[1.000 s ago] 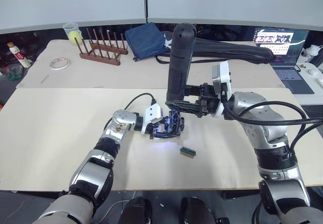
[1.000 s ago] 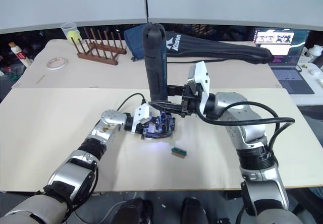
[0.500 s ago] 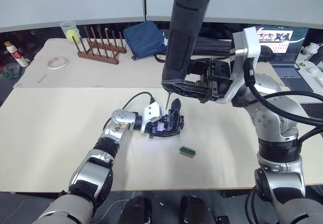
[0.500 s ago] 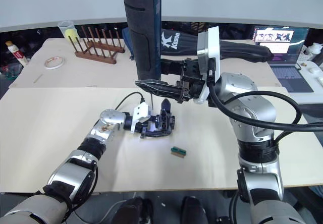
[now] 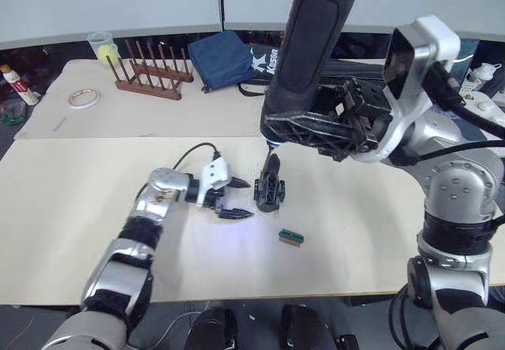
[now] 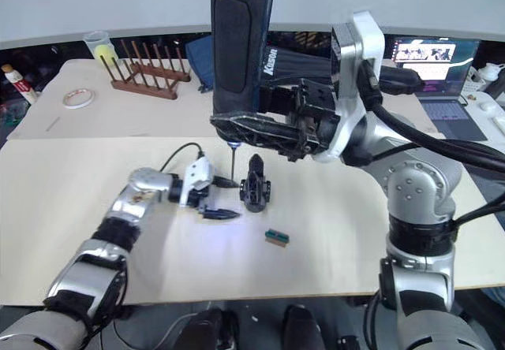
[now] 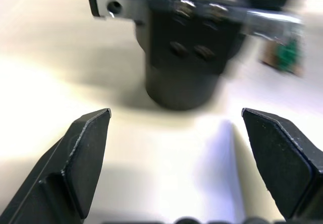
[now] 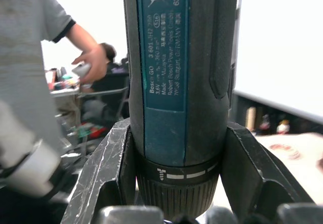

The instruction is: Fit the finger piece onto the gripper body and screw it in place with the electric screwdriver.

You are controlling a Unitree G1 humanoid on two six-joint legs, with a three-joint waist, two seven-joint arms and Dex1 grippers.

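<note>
Left wrist view puts you right behind your left gripper (image 7: 176, 158): its two black fingers (image 7: 83, 153) are spread wide with nothing between them, and the gripper body (image 7: 184, 47) stands on the pale table just ahead of the tips, not touching either one. From the head camera you see the same left gripper (image 5: 234, 199) lying low on the table (image 5: 71, 208), fingertips pointing at the gripper body (image 5: 268, 190), which stands upright just beside them with its pointed black finger sticking up. A small green-and-brown piece (image 5: 291, 237) lies on the table a little nearer to you and to the right of the body.

Above the body, your right gripper (image 5: 304, 129) is clamped around the electric screwdriver (image 5: 312, 42), held upright; the right wrist view shows both fingers pressed against the barrel near its collar (image 8: 179, 176). The thin metal bit (image 6: 232, 159) points down and hangs clear above the table, near the gripper body on its left side and apart from it. You cannot tell whether the finger piece is fitted.

Further back, on the rear table, you have a wooden peg rack (image 5: 146, 78), a roll of tape (image 5: 82, 97), a blue bag (image 5: 223, 57) and a long black bag (image 5: 264, 60). A laptop (image 6: 426, 58) sits at the far right.
</note>
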